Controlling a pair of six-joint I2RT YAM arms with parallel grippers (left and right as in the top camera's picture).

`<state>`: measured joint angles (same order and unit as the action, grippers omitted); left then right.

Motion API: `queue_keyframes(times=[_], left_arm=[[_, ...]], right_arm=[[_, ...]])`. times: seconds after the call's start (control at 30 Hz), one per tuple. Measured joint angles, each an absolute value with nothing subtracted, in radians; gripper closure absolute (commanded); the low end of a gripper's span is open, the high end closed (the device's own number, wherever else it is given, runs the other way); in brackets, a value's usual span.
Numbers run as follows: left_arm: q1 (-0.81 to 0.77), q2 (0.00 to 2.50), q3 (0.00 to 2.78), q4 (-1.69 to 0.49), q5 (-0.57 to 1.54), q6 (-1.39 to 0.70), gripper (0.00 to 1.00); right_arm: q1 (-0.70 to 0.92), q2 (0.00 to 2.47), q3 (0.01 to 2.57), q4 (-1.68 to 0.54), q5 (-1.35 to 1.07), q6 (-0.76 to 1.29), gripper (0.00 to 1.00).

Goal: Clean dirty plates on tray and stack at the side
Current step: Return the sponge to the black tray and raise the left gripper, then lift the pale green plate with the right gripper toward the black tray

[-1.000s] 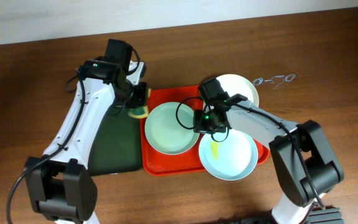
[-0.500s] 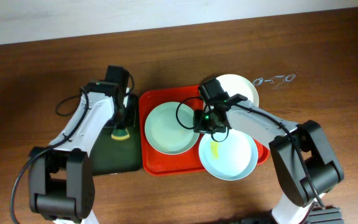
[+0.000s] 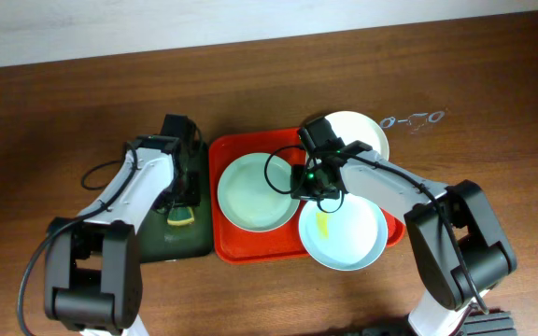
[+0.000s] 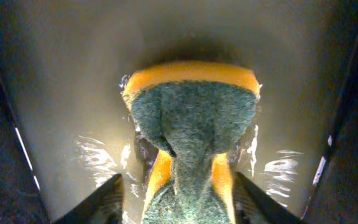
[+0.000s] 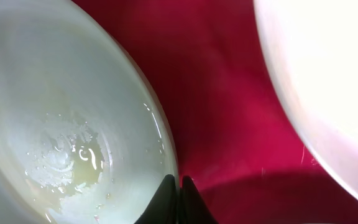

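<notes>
On the red tray [image 3: 236,245] lie two mint plates, one on the left [image 3: 250,194] with a wet film and one at the front right [image 3: 346,238] with a yellow smear [image 3: 322,224]. A cream plate [image 3: 361,131] rests at the tray's back right. My right gripper [image 3: 310,183] is shut on the left plate's rim; the right wrist view has the pinched tips [image 5: 179,190] on that plate [image 5: 61,124]. My left gripper [image 3: 183,198] is open over the dark green tray [image 3: 162,241]. The yellow-green sponge [image 4: 191,130] lies loose between its fingers [image 4: 107,198].
The green tray's surface [image 4: 61,74] is wet around the sponge [image 3: 180,217]. A pair of glasses [image 3: 413,119] lies on the brown table at the back right. The cream plate [image 5: 328,81] sits close to the right of my right gripper, with red tray [image 5: 229,93] between.
My left gripper carried the sponge from the plate's back-left edge down onto the green tray, then opened and let it go. The right arm and the plates have not moved.
</notes>
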<state>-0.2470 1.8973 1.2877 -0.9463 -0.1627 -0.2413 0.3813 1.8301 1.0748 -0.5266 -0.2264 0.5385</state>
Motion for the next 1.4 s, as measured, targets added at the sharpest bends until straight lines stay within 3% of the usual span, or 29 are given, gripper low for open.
queue_keyframes(times=[0.13, 0.2, 0.27, 0.43, 1.4], left_arm=[[-0.223, 1.788, 1.391, -0.982, -0.162, -0.274, 0.08], [-0.194, 1.700, 1.456, -0.980, -0.162, -0.303, 0.07], [-0.139, 1.594, 1.501, -0.973, -0.162, -0.321, 0.00], [-0.057, 1.533, 1.511, -0.984, -0.170, -0.338, 0.01], [-0.055, 1.533, 1.511, -0.984, -0.170, -0.338, 0.01]], right_arm=[[0.381, 1.830, 1.075, -0.527, -0.227, 0.538, 0.96], [0.381, 1.830, 1.074, -0.527, -0.226, 0.538, 0.96], [0.381, 1.830, 1.075, -0.526, -0.226, 0.538, 0.96], [0.381, 1.830, 1.075, -0.527, -0.226, 0.538, 0.96], [0.381, 1.830, 1.075, -0.523, -0.226, 0.538, 0.96]])
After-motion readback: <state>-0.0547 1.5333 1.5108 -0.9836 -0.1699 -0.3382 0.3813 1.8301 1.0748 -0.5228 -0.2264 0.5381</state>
